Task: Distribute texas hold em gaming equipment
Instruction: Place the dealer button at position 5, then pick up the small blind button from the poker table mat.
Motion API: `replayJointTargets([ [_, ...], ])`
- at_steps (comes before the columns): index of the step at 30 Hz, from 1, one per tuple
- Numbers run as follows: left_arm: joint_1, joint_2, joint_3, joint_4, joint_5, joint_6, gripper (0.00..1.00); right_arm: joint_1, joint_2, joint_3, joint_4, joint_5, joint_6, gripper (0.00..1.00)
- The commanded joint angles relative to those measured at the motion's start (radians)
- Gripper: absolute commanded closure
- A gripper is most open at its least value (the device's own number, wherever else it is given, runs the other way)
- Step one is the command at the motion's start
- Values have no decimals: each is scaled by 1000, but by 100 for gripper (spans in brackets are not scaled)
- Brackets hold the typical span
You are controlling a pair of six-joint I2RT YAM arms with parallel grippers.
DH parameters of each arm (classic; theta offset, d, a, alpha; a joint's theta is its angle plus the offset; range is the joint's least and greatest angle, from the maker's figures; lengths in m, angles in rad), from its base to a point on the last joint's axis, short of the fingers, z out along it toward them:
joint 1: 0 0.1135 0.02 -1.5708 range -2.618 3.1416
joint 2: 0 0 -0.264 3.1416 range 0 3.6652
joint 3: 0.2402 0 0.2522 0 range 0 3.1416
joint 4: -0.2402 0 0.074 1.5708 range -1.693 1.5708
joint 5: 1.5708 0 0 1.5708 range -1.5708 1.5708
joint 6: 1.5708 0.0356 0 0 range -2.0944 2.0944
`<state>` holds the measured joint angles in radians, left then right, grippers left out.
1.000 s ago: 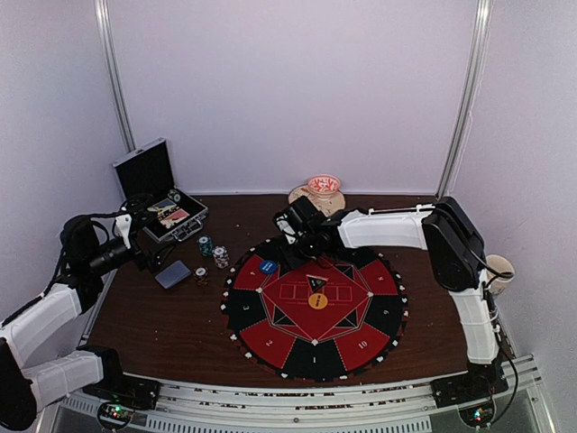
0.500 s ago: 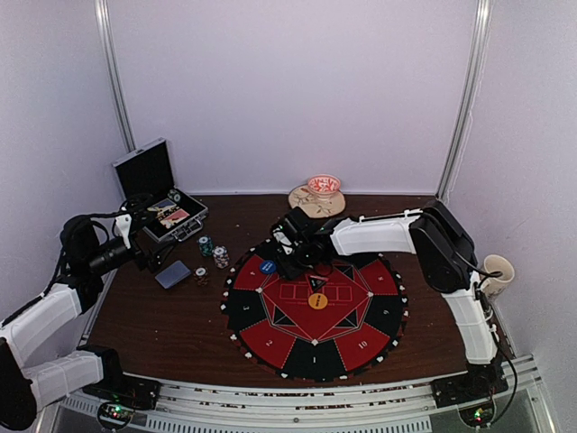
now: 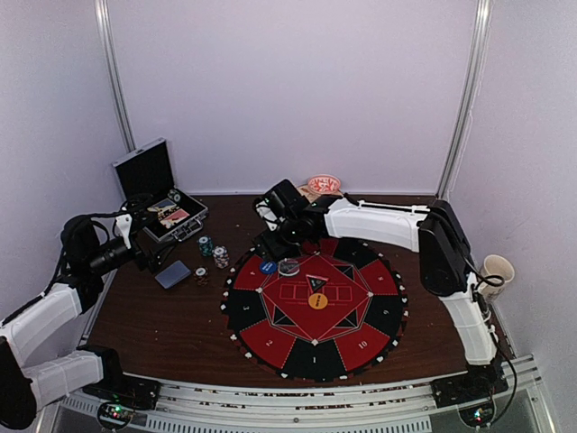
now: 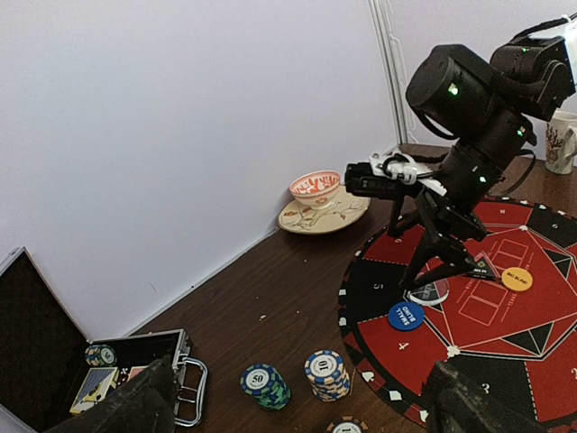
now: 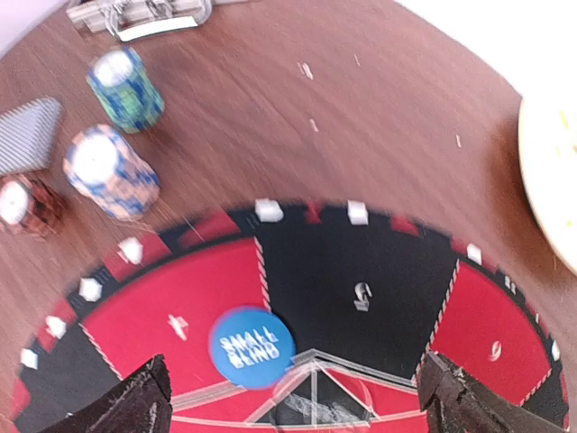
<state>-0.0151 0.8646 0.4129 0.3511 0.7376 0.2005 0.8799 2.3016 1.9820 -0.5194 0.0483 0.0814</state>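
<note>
On the round mat (image 3: 270, 338) lie a blue "small blind" disc (image 3: 268, 267), a clear disc (image 3: 288, 267) beside it and an orange disc (image 3: 317, 300). My right gripper (image 3: 270, 245) hovers open and empty over the mat's far left. In the blurred right wrist view the blue disc (image 5: 251, 346) and the clear disc (image 5: 315, 406) lie on the mat below the open fingers. Left of the mat stand a teal chip stack (image 3: 206, 245), a blue-orange stack (image 3: 221, 257) and a low stack (image 3: 200, 273), next to the card deck (image 3: 172, 274). My left gripper (image 4: 297, 415) is open and empty left of the stacks (image 4: 327, 374).
The open black case (image 3: 158, 203) sits at the back left with chips and cards inside. A cup on a saucer (image 3: 323, 188) stands at the back wall. A mug (image 3: 497, 269) stands at the right edge. The right arm spans the mat's far side.
My right gripper has swung left and towards the back over the mat's far left. The clear disc now shows beside the blue disc. The left arm has not moved.
</note>
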Motion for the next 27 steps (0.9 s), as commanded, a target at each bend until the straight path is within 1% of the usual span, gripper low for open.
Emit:
replayJointTargets([
  [1, -5, -9, -7, 54, 14, 3, 2, 7, 90, 118, -93, -31, -28, 3],
  [5, -5, -9, -8, 54, 17, 4, 2, 8, 131, 167, -119, -70, -53, 2],
  [10, -5, -8, -8, 55, 17, 5, 2, 7, 157, 175, -126, -94, -76, 2],
  [15, -5, -7, -10, 57, 17, 5, 2, 7, 184, 180, -122, -104, -85, 4],
  [21, -5, -9, -10, 57, 16, 4, 2, 6, 212, 196, -123, -111, -92, 11],
  [27, -4, -6, -10, 58, 18, 5, 2, -6, 224, 199, -123, -165, -80, 16],
])
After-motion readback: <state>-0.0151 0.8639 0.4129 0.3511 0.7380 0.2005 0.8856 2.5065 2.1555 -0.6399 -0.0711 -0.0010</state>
